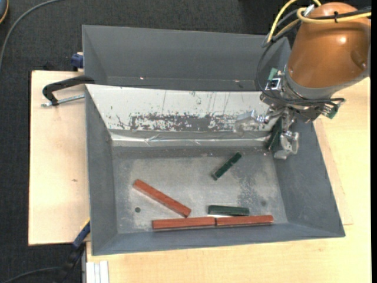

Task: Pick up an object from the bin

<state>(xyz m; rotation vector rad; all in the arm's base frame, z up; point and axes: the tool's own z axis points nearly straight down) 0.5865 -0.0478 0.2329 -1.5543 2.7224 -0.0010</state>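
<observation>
Move gripper [281, 139], sitting up-right of the tilted dark green bar [227, 165] with spread-or-pinched state impossible to tell, down-left over that bar, square across its narrow width, well off the bin wall [306, 181] right of it.

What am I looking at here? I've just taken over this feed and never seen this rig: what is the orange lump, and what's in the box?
This is one camera looking down into a grey metal bin. The orange lump is a cover on the robot arm's wrist, reaching in from the right. Below it hangs the gripper, near the bin's rear right corner. On the bin floor lie five small sticks. One dark green stick lies tilted, nearest the gripper, and another green one lies flat toward the front. A red-brown stick lies slanted on the left, and two more lie end to end along the front wall. All five lie apart from the gripper.
</observation>
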